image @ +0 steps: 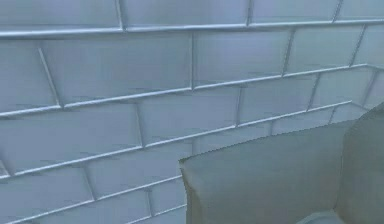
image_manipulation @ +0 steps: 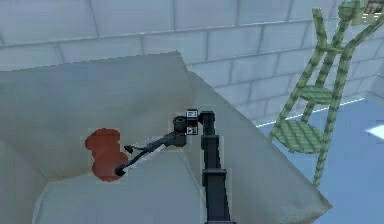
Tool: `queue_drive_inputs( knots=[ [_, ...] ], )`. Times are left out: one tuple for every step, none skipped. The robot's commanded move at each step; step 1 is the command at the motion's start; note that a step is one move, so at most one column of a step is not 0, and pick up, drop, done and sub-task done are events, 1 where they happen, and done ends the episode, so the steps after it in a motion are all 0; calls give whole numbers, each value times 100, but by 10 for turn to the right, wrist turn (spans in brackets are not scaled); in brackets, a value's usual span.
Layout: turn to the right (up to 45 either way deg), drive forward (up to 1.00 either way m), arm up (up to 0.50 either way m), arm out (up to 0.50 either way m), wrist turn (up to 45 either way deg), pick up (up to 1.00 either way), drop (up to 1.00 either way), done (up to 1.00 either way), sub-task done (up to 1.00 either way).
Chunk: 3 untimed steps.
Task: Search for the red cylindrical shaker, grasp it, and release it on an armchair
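Arm side view: the pincer (image_manipulation: 128, 160) reaches out with the pale armchair (image_manipulation: 90, 95) behind it; whether it holds anything cannot be told. At its tips, against the armchair, is the red shaker (image_manipulation: 102, 152). Well away, beyond the arm (image_manipulation: 212, 175), stands a green lattice frame (image_manipulation: 318, 95).

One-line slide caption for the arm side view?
Arm extended at a grey armchair, gripper at the red shaker; whether it holds it cannot be told.
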Motion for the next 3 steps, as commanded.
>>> queue_drive_inputs(
  knots=[
    [0, 0, 0, 0, 0, 0, 100, 0, 0],
    [0, 0, 10, 0, 0, 0, 0, 0, 0],
    [0, 0, 0, -8, 0, 0, 0, 0, 0]
  ],
)
